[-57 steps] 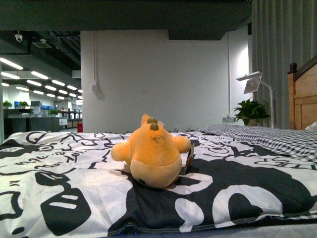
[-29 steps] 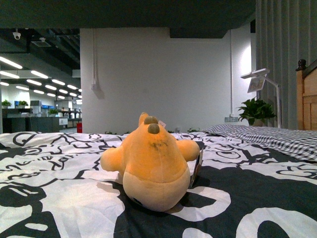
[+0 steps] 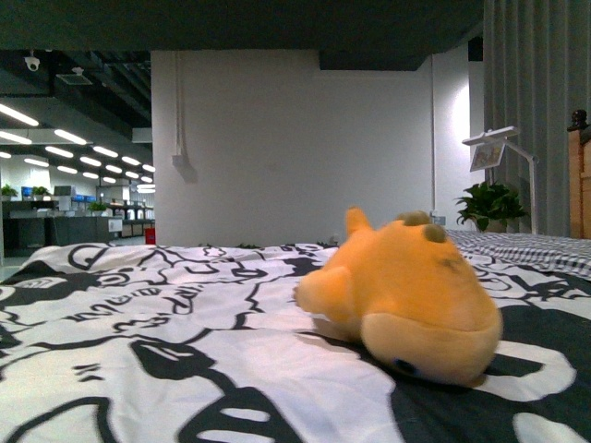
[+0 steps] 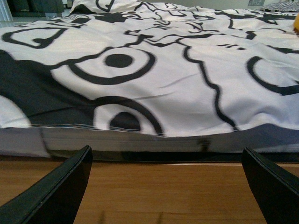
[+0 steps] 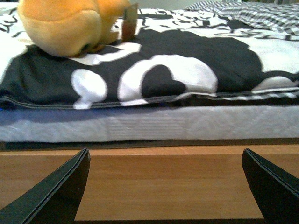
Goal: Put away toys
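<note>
Left gripper (image 4: 166,156) and right gripper (image 5: 164,157) both gape empty; the plush toy (image 3: 406,295) lies untouched on the quilt (image 3: 175,318) at four o'clock, so the whole job remains.

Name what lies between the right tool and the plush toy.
Right wrist view: wooden board, mattress edge, then bare duvet, from right tool to plush toy.

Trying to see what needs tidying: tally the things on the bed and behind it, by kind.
Orange plush toy: 1
Patterned black-and-white bed cover: 1
Potted plant: 1
White lamp: 1
Total: 4
</note>
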Available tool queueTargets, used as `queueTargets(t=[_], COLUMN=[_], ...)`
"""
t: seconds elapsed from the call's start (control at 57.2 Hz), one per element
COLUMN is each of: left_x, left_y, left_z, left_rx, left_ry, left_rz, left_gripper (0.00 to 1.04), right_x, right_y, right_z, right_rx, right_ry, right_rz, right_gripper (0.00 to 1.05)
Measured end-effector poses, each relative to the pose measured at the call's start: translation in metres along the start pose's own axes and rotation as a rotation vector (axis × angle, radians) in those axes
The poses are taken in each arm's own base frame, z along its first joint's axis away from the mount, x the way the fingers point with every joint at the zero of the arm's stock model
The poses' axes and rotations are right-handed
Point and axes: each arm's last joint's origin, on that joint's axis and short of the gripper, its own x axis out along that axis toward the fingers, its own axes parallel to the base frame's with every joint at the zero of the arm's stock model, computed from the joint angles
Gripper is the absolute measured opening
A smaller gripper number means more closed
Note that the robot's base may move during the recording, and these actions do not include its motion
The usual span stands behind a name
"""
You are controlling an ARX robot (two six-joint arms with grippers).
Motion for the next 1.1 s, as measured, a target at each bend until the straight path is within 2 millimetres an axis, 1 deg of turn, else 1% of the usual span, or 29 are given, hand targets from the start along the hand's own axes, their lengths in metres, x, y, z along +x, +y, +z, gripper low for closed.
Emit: queueTargets(t=[0.437, 0.489, 0.559, 0.612, 0.664, 0.751, 1.031, 1.101], left_x=[0.000, 0.000, 0.000, 0.000, 0.000, 0.000, 0.000, 0.000], left_y=[0.000, 0.000, 0.000, 0.000, 0.000, 0.000, 0.000, 0.000], left_z=[0.000, 0.000, 0.000, 0.000, 0.000, 0.000, 0.000, 0.000], left_rx=[0.000, 0.000, 0.000, 0.000, 0.000, 0.000, 0.000, 0.000], left_ry=[0.000, 0.000, 0.000, 0.000, 0.000, 0.000, 0.000, 0.000], left_rz=[0.003, 0.002, 0.003, 0.002, 0.003, 0.002, 0.002, 0.002], left_gripper=[0.98, 0.98, 0.98, 0.98, 0.98, 0.98, 0.98, 0.98], right_x=[0.000, 0.001, 0.004, 0.006, 0.010, 0.018, 0.058, 0.072], right_y=[0.000, 0.001, -0.001, -0.001, -0.001, 0.000, 0.007, 0.010], right_z=[0.000, -0.002, -0.006, -0.007, -0.006, 0.003, 0.031, 0.038], right_rx=[0.000, 0.012, 0.023, 0.021, 0.027, 0.046, 0.079, 0.086], right_ry=[0.001, 0.059, 0.138, 0.156, 0.151, 0.123, 0.001, -0.035], right_rz=[0.003, -0.075, -0.235, -0.280, -0.298, -0.284, -0.220, -0.203], right_gripper=[0.98, 0.98, 0.98, 0.98, 0.98, 0.98, 0.98, 0.98])
